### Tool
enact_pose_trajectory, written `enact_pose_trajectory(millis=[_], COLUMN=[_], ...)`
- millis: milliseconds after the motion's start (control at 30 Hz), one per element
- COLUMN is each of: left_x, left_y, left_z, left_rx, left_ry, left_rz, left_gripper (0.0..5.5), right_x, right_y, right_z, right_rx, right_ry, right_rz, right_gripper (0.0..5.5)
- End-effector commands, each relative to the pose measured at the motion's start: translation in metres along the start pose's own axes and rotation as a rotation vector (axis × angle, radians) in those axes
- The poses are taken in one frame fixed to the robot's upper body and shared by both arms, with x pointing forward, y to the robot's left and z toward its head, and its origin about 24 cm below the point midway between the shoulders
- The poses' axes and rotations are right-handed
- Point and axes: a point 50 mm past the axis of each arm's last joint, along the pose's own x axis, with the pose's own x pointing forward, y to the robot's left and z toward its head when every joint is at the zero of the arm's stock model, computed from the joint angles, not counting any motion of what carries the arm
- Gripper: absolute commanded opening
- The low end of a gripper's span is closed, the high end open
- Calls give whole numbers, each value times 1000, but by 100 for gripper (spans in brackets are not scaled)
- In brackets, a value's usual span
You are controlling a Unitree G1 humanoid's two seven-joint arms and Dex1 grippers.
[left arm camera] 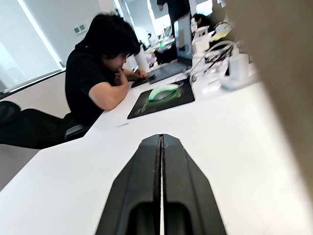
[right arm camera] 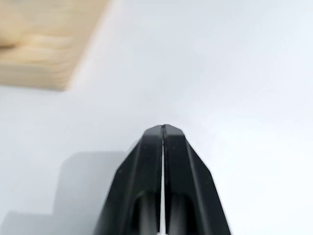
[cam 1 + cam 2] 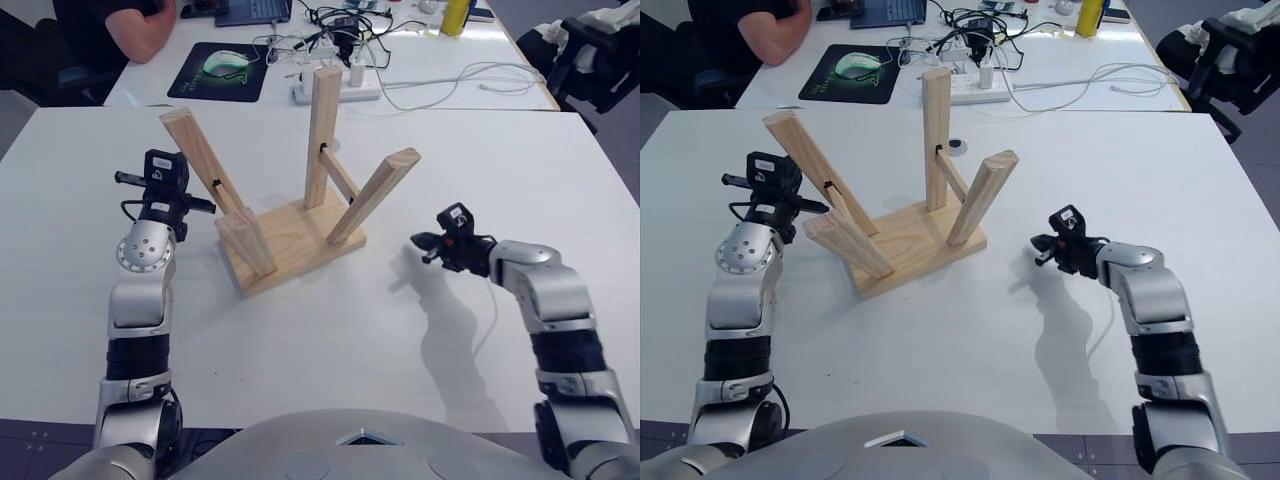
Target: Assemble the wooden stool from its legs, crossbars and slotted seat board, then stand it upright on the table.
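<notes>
1. Pale wooden stool (image 3: 322, 135): it stands upside down mid-way along the white desk (image 3: 480, 180). The slotted seat board (image 3: 290, 245) lies flat, the legs point up, and a crossbar (image 3: 340, 178) joins two of them.
2. Left gripper (image 1: 161, 139): pressed together and empty, just beside the stool's left leg.
3. Right gripper (image 2: 163, 129): pressed together and empty, right of the stool and apart from it.
4. Step: assembly looks done, but the stool is not yet upright.
5. Next: you likely spread both grippers, take opposite legs, and flip it.
</notes>
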Motion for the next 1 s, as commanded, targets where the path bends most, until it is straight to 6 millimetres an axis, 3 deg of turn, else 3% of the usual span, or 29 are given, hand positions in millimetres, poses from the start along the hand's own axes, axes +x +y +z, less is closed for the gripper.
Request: enact_pose_trajectory(millis=[33,167,300,433,667,1000], left_x=[-21,-44,-57,-66,-60,-51], left_y=[-11,-17,-25,-29,-32,-47], left_z=[-20,-21,-19,-26,-29,-23], left_rx=[76,163,170,175,176,126], left_ry=[164,282,339,421,423,359], left_rz=[-261,-664,-828,-877,-858,-850], left_gripper=[3,3,3,3,3,3], right_x=[8,1,9,31,58,43], right_y=[4,11,18,31,57,71], right_z=[-20,-46,-48,-37,-26,-44], right_rx=[34,71,63,16,-24,-81], right_ry=[-15,8,-6,-34,-54,75], right_rz=[-18,-47,-36,31,186,372], right_gripper=[0,0,0,0,0,0])
